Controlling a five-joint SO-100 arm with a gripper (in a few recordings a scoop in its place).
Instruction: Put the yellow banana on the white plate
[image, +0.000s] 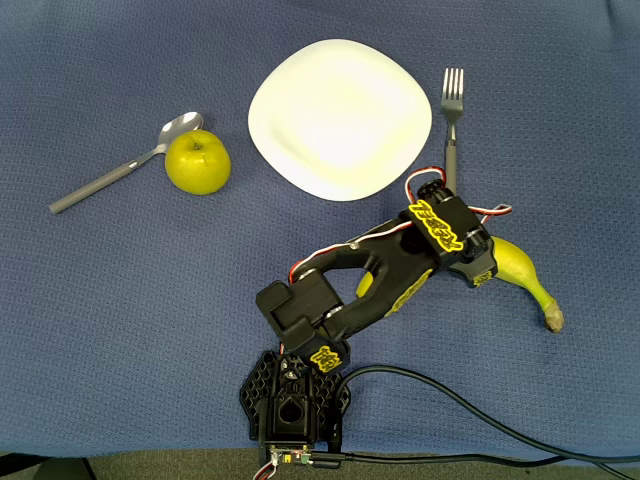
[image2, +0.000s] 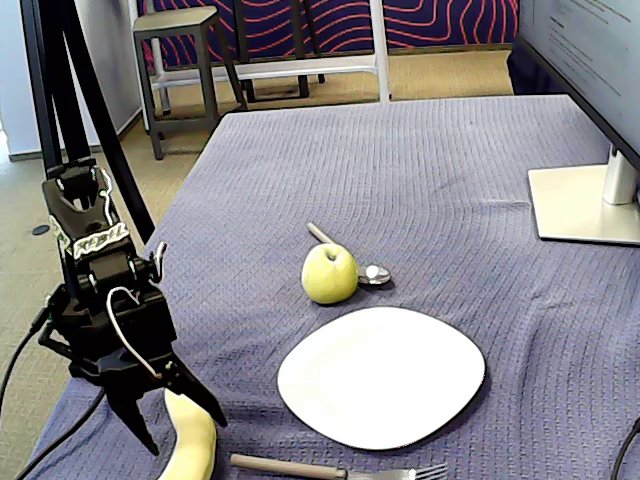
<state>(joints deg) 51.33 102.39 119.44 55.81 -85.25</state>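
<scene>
Blue woven cloth (image: 120, 300) covers the table across the whole overhead view. Near the top centre lies the white plate (image: 340, 115), bare and glossy. Just right of it a fork (image: 452, 110) points its tines toward the top edge, and its handle runs down under the arm's wrist. At upper left a yellow-green apple (image: 198, 162) sits touching a spoon (image: 120, 172), whose bowl is by the apple's top and whose grey handle slants to the lower left. The black arm (image: 350, 290) rises from its base at bottom centre and reaches to the right. Its gripper (image: 478, 262) is down over the yellow banana (image: 520, 275), which lies at right centre, well below the plate, with its brownish stem tip toward the lower right. A strip of yellow also shows under the arm, left of the wrist.

Seen from the fixed view, the same cloth (image2: 400, 180) stretches back toward a stool and chair legs, with a monitor stand (image2: 585, 200) at right. The plate (image2: 380, 375) is at lower centre, the apple (image2: 329, 274) and spoon (image2: 372, 272) behind it, and the fork (image2: 330, 470) along the bottom edge. At lower left the gripper (image2: 175, 420) stands with jaws part open, one finger on each side of the banana (image2: 190, 445), which lies on the cloth left of the plate. Contact with the fruit cannot be made out.
</scene>
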